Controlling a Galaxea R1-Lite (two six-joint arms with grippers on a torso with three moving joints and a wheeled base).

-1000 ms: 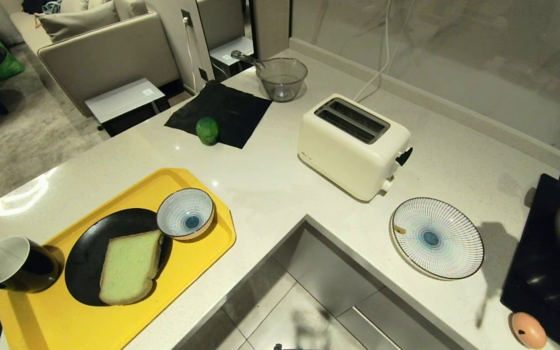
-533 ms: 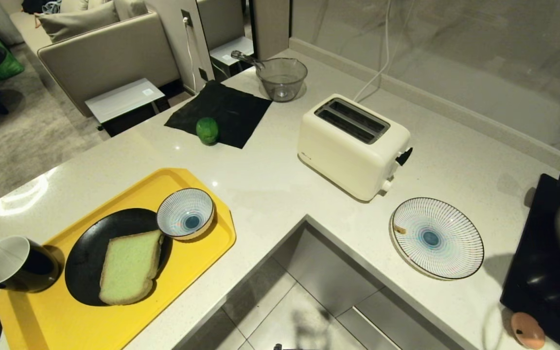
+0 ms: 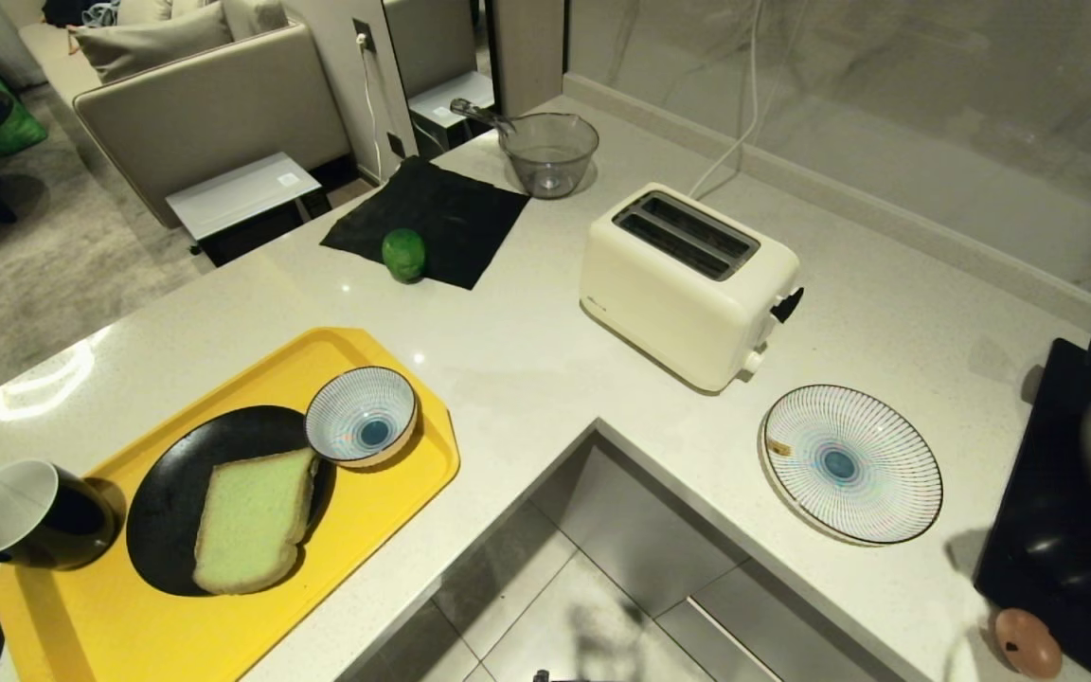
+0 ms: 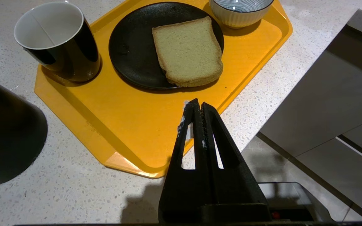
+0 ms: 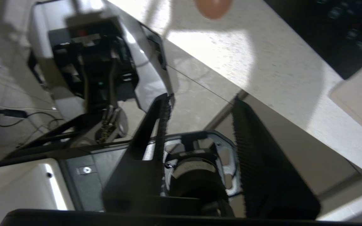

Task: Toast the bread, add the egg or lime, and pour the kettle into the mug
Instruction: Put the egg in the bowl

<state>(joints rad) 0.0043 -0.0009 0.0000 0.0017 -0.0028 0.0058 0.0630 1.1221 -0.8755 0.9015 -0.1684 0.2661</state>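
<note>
Left gripper (image 4: 198, 106) hangs over the counter's near edge, fingers pressed together. Right gripper (image 5: 200, 103) sits above and just off the counter edge, fingers apart, holding nothing.

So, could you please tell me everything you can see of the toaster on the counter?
The toaster is a cream-white two-slot model with a smooth, slightly glossy shell that looks like plastic. Its two long dark slots face up and look empty. A black lever and a pale round knob sit on the end facing the striped plate. A small mark shows low on its long side. It stands upright and angled on the white speckled countertop, touching nothing else. A white cord runs along the counter behind it.
</note>
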